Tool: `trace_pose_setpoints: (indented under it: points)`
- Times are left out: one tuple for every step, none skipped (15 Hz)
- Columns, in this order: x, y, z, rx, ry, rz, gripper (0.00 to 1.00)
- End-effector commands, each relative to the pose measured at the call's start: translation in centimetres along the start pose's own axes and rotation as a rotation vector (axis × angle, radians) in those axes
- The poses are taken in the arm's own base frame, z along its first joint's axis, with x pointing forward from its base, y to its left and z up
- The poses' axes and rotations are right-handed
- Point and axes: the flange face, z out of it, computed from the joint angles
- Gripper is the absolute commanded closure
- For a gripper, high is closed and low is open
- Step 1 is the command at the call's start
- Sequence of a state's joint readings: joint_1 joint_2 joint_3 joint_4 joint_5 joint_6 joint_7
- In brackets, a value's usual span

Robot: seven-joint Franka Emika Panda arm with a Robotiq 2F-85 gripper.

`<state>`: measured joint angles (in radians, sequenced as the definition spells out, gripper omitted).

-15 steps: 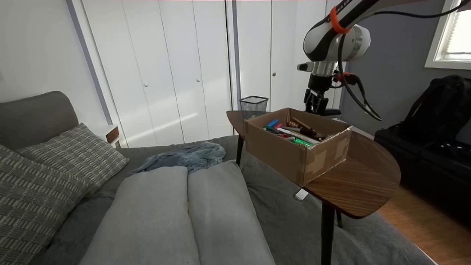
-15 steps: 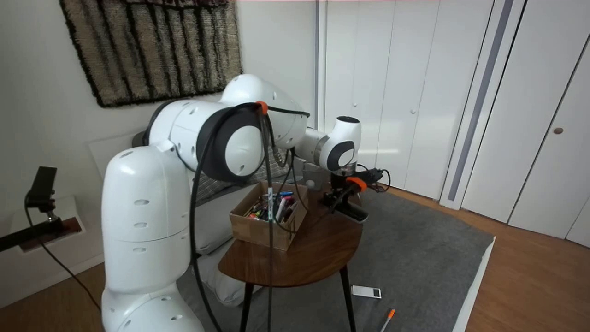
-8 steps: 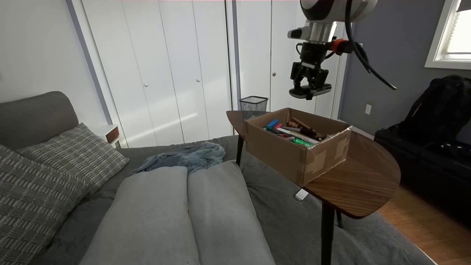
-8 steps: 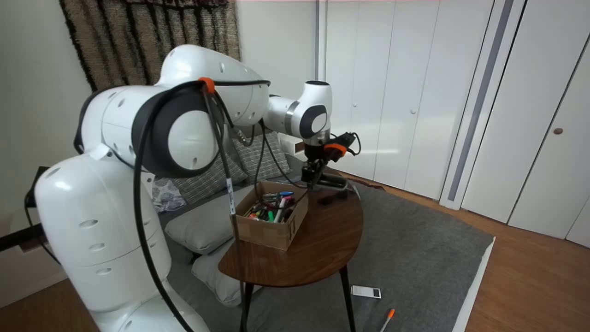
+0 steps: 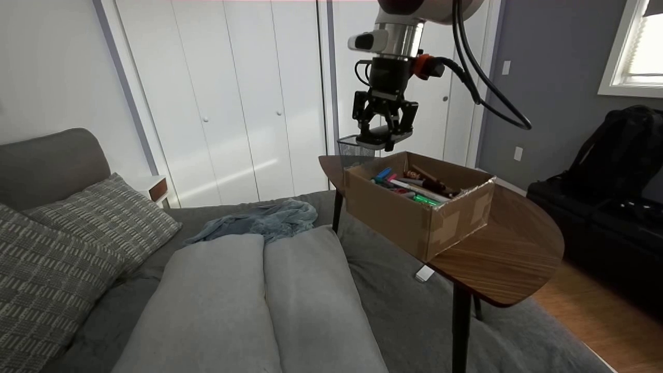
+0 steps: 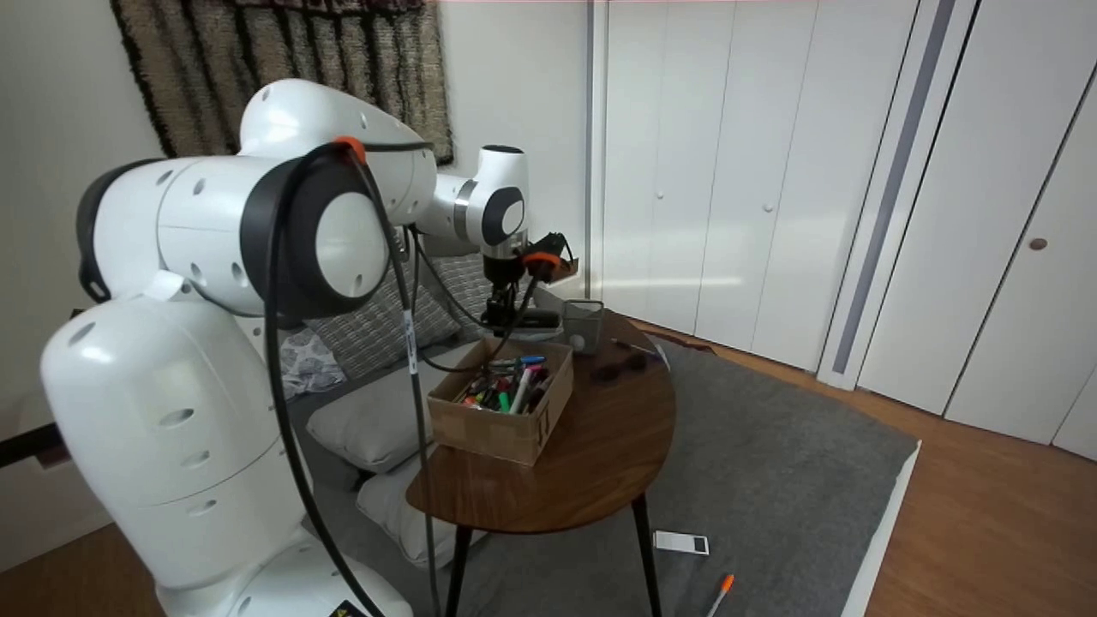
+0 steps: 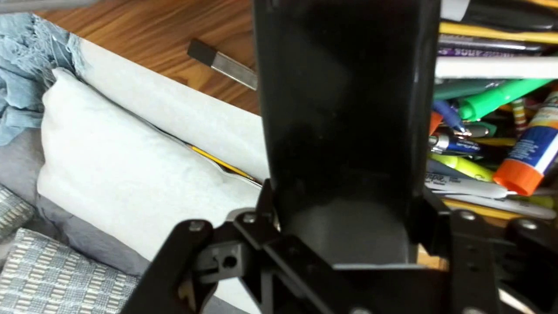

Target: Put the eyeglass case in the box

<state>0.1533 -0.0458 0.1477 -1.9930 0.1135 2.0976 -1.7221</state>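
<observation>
White closet doors (image 5: 228, 103) along far wall; striped wall hanging (image 6: 283, 77) x1. Table (image 5: 510, 254) x1, wooden, carries box (image 5: 386, 217) x1, brown cardboard, open top. Contents: pens and markers (image 7: 503, 98), overlapping, can't count; glue stick (image 7: 529, 152) x1, orange cap. Also on table: mesh bin (image 6: 583, 326) x1 at far end, one pair of sunglasses (image 6: 608, 372). Long grey cushions (image 5: 212, 295) x2 left of table, patterned pillows (image 5: 114, 217) x2 farther left, blue cloth (image 5: 269, 220) x1. Backpack (image 5: 616, 150) x1 far right in an exterior view. Lower down, near the table legs: white rectangular item (image 6: 680, 542) x1, orange-tipped pen (image 6: 722, 591) x1.

One eyeglass case (image 7: 344, 109): black, glossy, long, rounded end, roughly level. One gripper (image 7: 347, 205), jaws pressed on both long sides of the case, parted just by its width. Case is in the air, near the box's far left rim in an exterior view, apart from the box; can't tell how much sits over the opening.
</observation>
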Motion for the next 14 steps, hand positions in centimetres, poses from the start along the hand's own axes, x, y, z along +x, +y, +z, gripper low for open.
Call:
trace_pose_setpoints:
  points:
    - [-0.8,-1.1,1.2,0.02,0.061,0.003,0.53]
    - [-1.4,-1.7,1.6,0.027,0.074,0.018,0.53]
    - [-1.9,-2.2,1.9,0.027,0.083,0.033,0.53]
    - [-2.6,-2.5,2.5,0.037,0.093,0.036,0.53]
    - [-3.0,-2.8,3.0,0.05,0.103,0.034,0.53]
    - [-3.3,-3.0,3.6,0.064,0.115,0.027,0.11]
    - [-3.7,-3.2,4.0,0.069,0.128,0.018,0.06]
    - [-4.1,-3.5,4.0,0.065,0.136,0.015,0.01]
    - [-4.5,-3.7,3.9,0.055,0.143,0.018,0.0]
    - [-5.2,-4.1,3.3,0.034,0.152,0.023,0.0]
    - [-6.1,-4.5,2.4,-0.001,0.155,0.042,0.0]
    - [-7.3,-5.2,1.1,-0.058,0.167,0.072,0.0]
    - [-8.5,-5.9,0.0,-0.114,0.178,0.099,0.0]
    - [-9.8,-6.5,-1.0,-0.162,0.183,0.114,0.0]
